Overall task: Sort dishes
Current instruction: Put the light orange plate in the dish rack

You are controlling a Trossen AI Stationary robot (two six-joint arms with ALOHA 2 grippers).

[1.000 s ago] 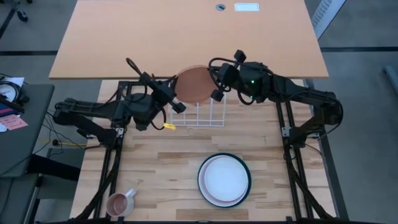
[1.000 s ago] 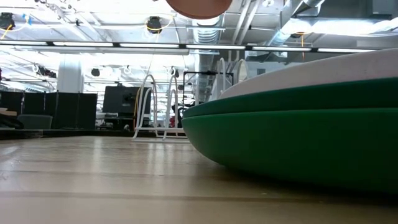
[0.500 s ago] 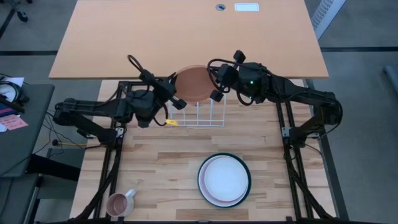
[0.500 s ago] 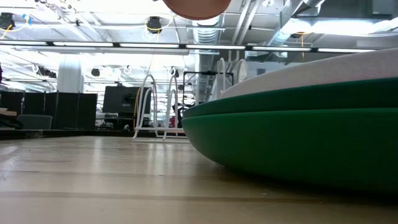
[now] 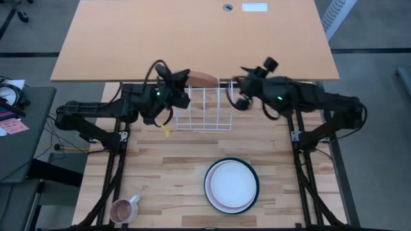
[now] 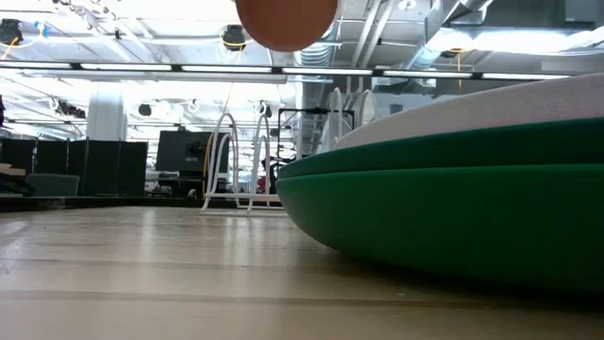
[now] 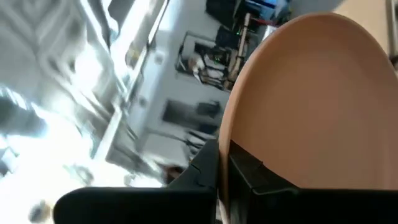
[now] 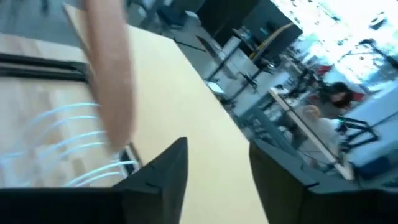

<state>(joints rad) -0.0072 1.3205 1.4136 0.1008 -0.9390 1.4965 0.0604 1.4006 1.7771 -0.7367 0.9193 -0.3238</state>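
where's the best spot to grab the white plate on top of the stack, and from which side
Probably by its rim, coming in from the side. The white plate lies flat on the stack above the dark green plate, so only its edge offers a bite. The right gripper, open beside the wire rack, is free; the left gripper holds the orange-brown plate.

I see an orange-brown round plate [image 5: 201,79] above the white wire rack [image 5: 203,114]. On my pale striped wooden tabletop [image 5: 160,167] a white round plate [image 5: 231,184] tops a stack with a pink edge and a dark green rim [image 5: 208,177]. The small pink mug [image 5: 123,209] looks brownish inside.
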